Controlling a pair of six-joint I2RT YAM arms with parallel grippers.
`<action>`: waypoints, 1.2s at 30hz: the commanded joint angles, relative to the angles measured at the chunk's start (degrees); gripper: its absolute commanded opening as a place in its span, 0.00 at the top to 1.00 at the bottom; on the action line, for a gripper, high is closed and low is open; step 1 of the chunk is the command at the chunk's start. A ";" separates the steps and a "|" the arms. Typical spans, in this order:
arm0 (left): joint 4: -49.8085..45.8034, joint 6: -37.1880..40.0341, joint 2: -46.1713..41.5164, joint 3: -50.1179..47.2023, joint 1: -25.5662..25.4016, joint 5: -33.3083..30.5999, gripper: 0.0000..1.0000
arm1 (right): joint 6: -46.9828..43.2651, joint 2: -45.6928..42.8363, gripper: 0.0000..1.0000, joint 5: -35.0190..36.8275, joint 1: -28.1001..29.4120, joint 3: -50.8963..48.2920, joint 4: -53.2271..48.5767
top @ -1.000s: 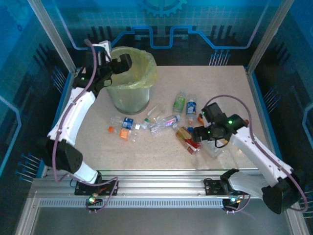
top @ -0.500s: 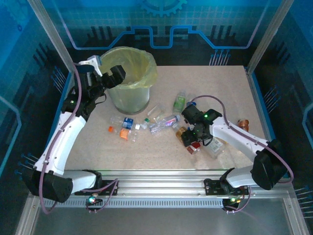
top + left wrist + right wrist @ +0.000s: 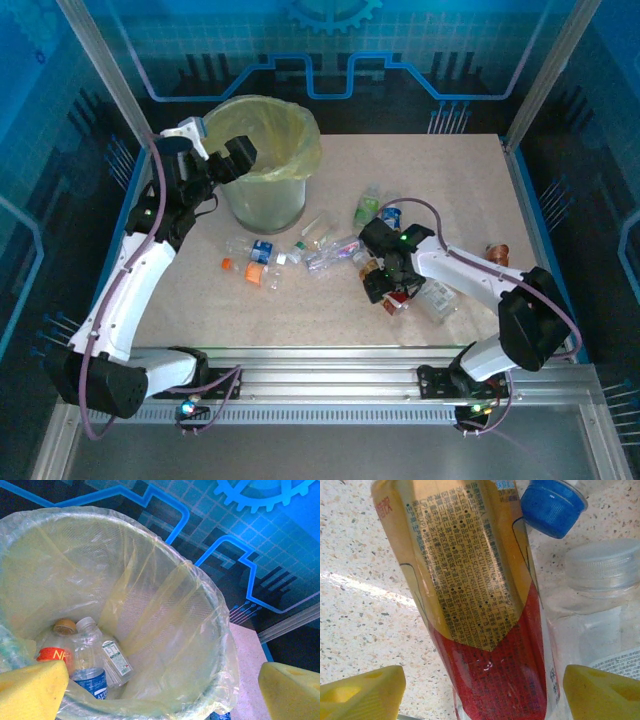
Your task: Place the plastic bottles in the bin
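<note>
Right gripper [image 3: 482,695] open, jaws astride red-gold bottle [image 3: 470,580] lying on table [image 3: 355,555], long axis 12–6 o'clock, not yet clamped | clear bottle [image 3: 600,610] crowding at 3 o'clock | left gripper [image 3: 160,690] wide, empty, above bin [image 3: 215,605]

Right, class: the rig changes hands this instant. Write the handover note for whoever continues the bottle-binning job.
Left gripper: open and empty, above the rim of the bin.
Right gripper: open, low over the table, pads either side of the yellow-and-red labelled bottle, not closed on it.
Done: at least two binned bottles lie at the bottom of the liner.
Left: the loose bottles, roughly ten, lie scattered on the table between the bin and the right arm. Probably close on the straddled one first, then carry it to the bin.
</note>
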 commanded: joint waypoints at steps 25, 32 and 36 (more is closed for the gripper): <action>1.04 -1.09 0.04 -0.57 -0.25 0.59 0.01 | 3.17 5.99 0.11 -0.98 4.75 -1.66 3.50; 0.80 -1.01 -0.32 -0.48 -0.24 0.24 0.01 | 2.74 7.80 0.12 -0.55 4.72 -3.16 6.16; 0.78 -1.02 -0.28 -0.35 -0.24 0.07 0.01 | 2.21 8.98 0.13 -0.44 4.73 -3.79 8.29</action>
